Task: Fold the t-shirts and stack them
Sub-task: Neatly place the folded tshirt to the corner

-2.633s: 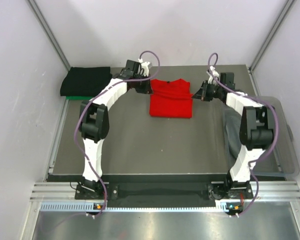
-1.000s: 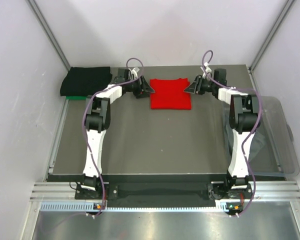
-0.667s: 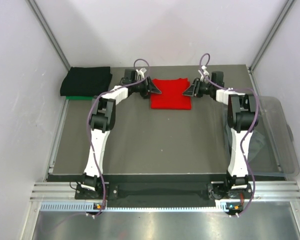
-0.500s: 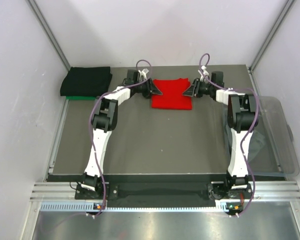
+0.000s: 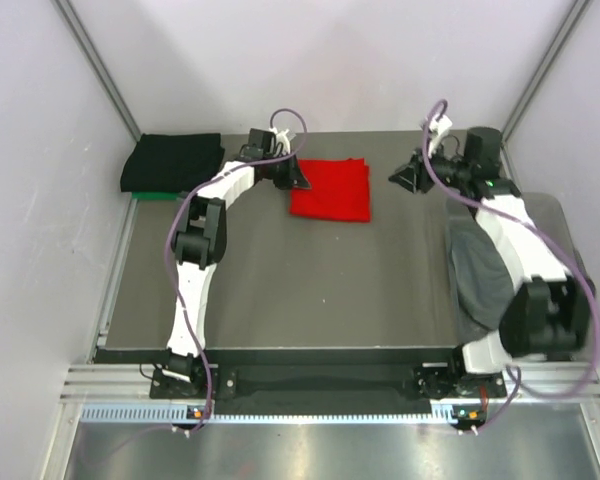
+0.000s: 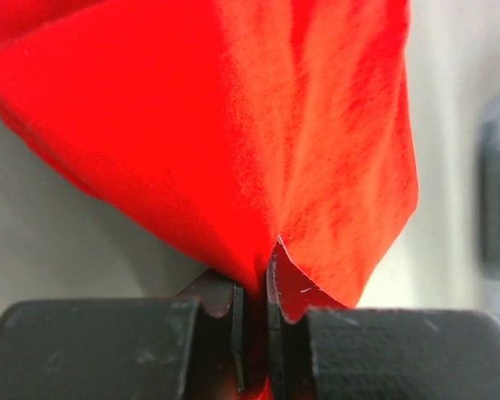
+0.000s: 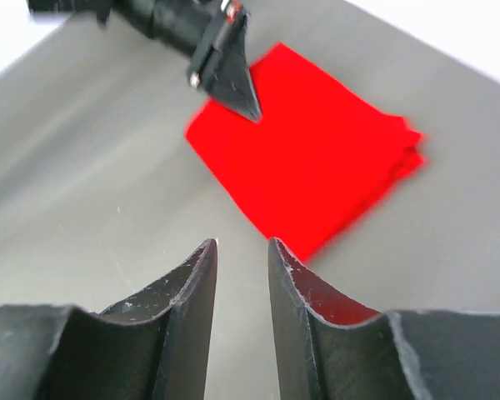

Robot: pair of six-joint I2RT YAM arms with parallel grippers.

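slid left: soft red t-shirt (image 5: pixel 332 192) in left hand (image 6: pixel 252 289)

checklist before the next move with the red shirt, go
1. Left fingers pinched shut on the edge of the red t-shirt: ok.
2. Every folded layer is inside that pinch: cannot tell, the cloth bunches at the grip.
3. Right fingers off the red t-shirt, open with nothing between them: ok.
4. Red t-shirt holds its fold, a tidy rectangle from above: ok.
5. Stack spot free on top, black t-shirt lying on the green t-shirt at the far left corner: ok.
6. Grey t-shirt folded: not ok, it lies crumpled in the clear bin.
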